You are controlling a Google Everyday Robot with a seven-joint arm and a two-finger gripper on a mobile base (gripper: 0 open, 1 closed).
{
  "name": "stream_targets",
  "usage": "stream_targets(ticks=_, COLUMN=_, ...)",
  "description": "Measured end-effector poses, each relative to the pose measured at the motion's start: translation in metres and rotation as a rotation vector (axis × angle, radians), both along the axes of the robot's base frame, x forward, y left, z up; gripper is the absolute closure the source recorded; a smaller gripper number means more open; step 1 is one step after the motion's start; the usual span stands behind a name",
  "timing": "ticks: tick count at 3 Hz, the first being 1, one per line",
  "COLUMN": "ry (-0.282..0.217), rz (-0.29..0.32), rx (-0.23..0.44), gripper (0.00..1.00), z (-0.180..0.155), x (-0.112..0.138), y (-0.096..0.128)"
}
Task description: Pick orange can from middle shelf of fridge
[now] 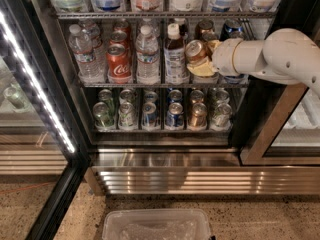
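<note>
The orange can (195, 51) is tilted, its silver top towards the camera, just above the front of the middle shelf (150, 85) in the fridge (65, 149). My gripper (204, 58) reaches in from the right on a white arm (270, 54) and is shut on the orange can, with one pale finger (201, 70) under it and the other behind it. More copper cans (204, 30) stand further back in the same lane.
On the middle shelf stand a red cola can (118, 63), water bottles (146, 54), a white-capped dark bottle (175, 54) and a blue can (230, 29). Small cans (165, 115) fill the tier below. A clear plastic bin (155, 226) sits on the floor.
</note>
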State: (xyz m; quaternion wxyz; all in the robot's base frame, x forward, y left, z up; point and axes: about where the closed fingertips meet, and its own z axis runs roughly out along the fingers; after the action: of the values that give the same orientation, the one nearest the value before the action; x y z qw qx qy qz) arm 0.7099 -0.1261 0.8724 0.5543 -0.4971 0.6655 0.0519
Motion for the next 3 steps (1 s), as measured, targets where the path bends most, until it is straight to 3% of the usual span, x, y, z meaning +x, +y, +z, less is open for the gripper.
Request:
stream_targets(ticks=1, ry=0.013, rz=0.023, rx=0.022, gripper=1.0, z=0.003, x=-0.001, y=0.006)
stream_targets(ticks=2, ry=0.032, rz=0.067, rx=0.155, gripper=1.0, z=0.029, x=-0.018, y=0.0)
stream_targets(ticks=3, ry=0.03, rz=0.076, rx=0.233, gripper=1.0, z=0.052, x=-0.033, y=-0.002)
